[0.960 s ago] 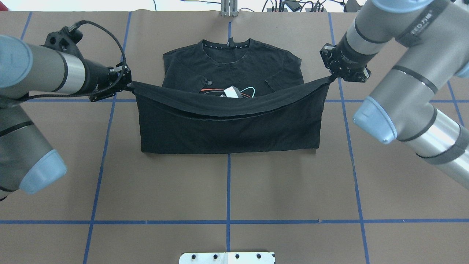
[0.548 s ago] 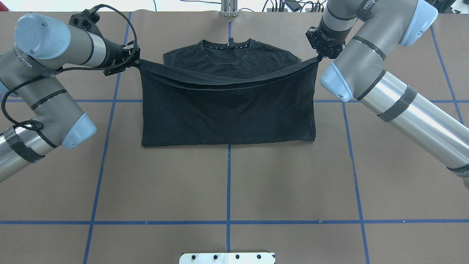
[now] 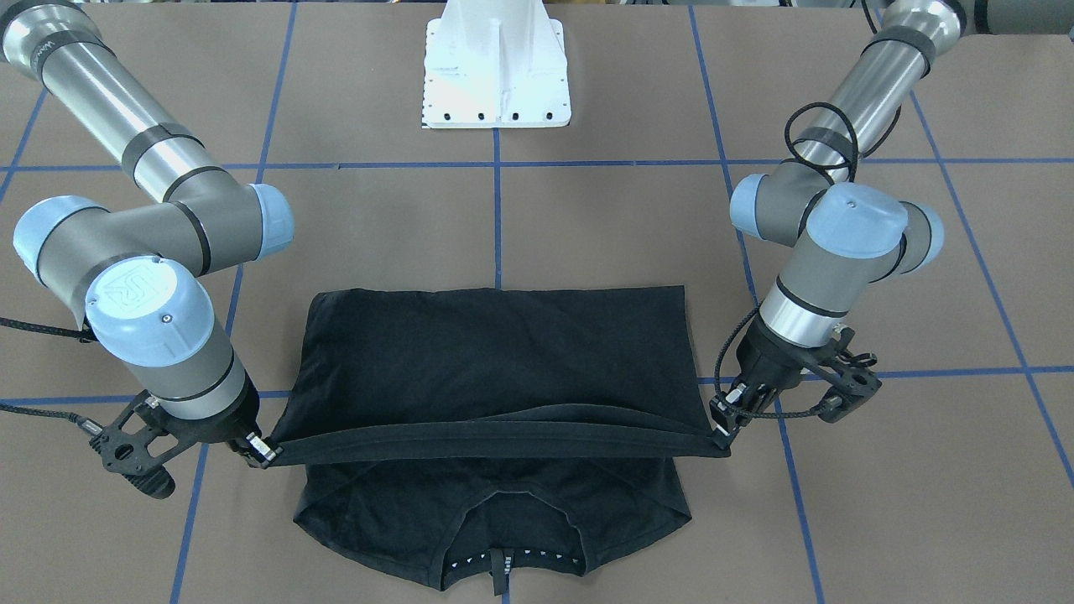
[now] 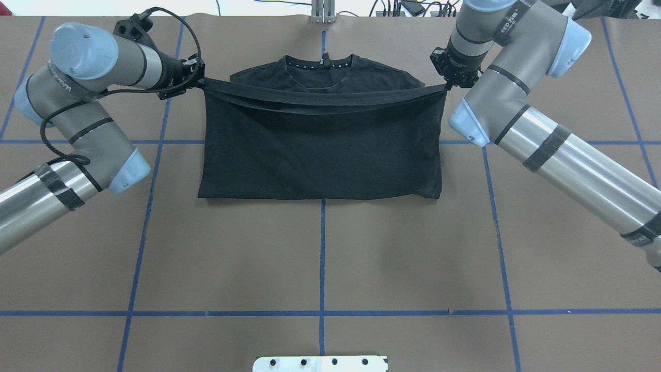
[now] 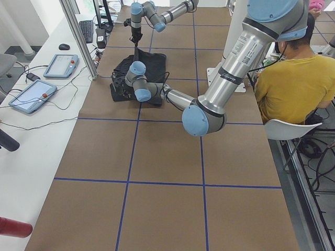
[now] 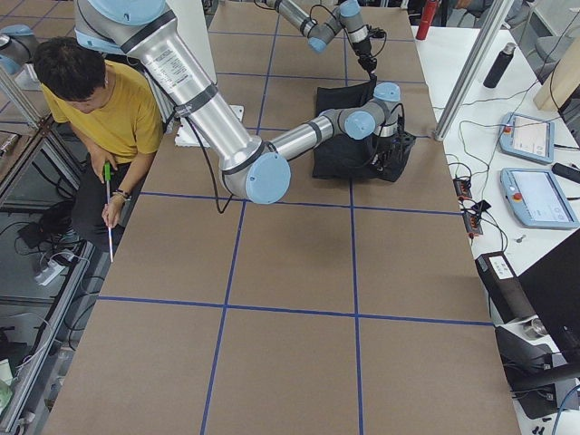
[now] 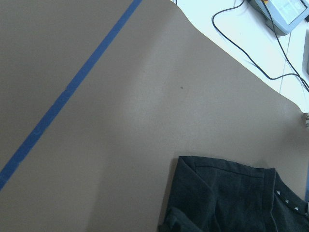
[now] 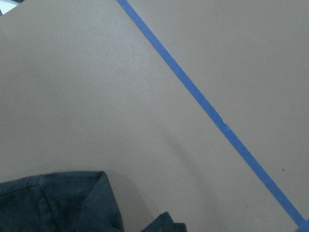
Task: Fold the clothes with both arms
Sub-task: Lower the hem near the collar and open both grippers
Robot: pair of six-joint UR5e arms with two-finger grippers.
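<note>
The black T-shirt (image 4: 320,150) lies flat on the brown table, collar (image 4: 320,64) at the far side. Its lower half is folded over the upper half, plain black side up, and the logo is hidden. My left gripper (image 4: 200,80) is shut on the left hem corner. My right gripper (image 4: 445,85) is shut on the right hem corner. The hem (image 4: 320,98) is stretched between them just short of the collar, a little above the cloth. The front view shows the left gripper (image 3: 723,432), the right gripper (image 3: 267,453) and the shirt (image 3: 495,352). The wrist views show mostly the table, with a bit of the shirt.
Blue tape lines (image 4: 323,258) grid the brown table cover. The white base mount (image 3: 495,67) stands at the robot's edge. A metal post (image 4: 323,10) and cables lie beyond the far edge. Tablets (image 5: 52,65) sit on a side bench. A person in yellow (image 5: 293,78) sits beside the table.
Both grippers have carried the hem farther toward the collar. The fold now covers the logo, and only the collar strip still shows.
</note>
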